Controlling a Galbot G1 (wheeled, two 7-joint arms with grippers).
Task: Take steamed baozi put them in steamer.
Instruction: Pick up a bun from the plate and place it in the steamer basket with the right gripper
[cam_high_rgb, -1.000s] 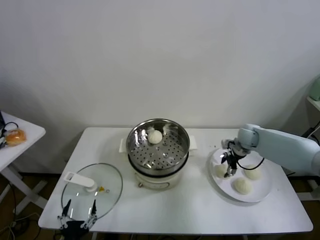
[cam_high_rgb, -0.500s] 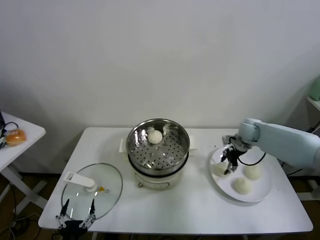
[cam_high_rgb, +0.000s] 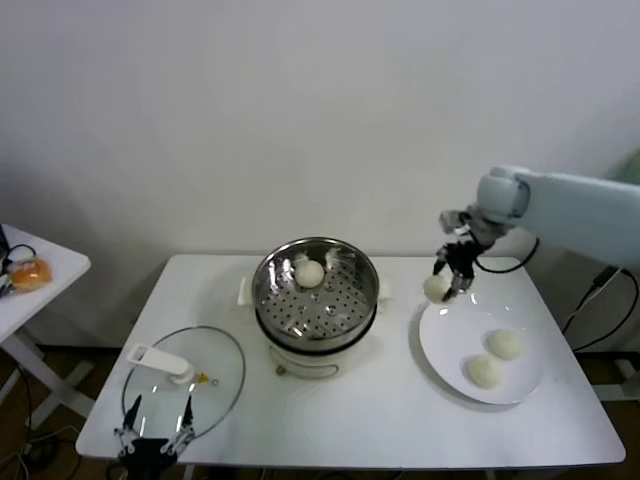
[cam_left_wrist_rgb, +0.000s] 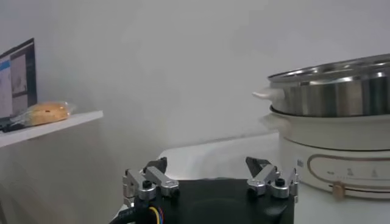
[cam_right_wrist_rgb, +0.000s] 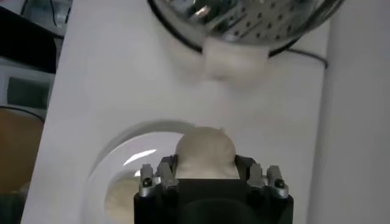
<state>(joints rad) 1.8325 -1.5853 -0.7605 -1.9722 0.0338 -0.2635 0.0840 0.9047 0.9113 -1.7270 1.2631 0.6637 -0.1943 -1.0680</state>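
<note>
One baozi (cam_high_rgb: 435, 288) is held in the right claw (cam_high_rgb: 449, 283), lifted above the far left edge of the white plate (cam_high_rgb: 455, 350); in the right wrist view the fingers press on both sides of this bun (cam_right_wrist_rgb: 205, 152). A second baozi (cam_high_rgb: 310, 273) lies already inside the steamer (cam_high_rgb: 316, 292), on the far part of its perforated bottom; two more baozi (cam_high_rgb: 505, 344) (cam_high_rgb: 486, 372) rest on the plate, at the right of the tabletop (cam_high_rgb: 350, 420). So, as I judge, one bun is placed, one is on its way, and two are left. The left claw (cam_high_rgb: 152, 447) waits at the near left edge, beside the glass lid (cam_high_rgb: 186, 378); its fingers stand wide apart and hold nothing.
</note>
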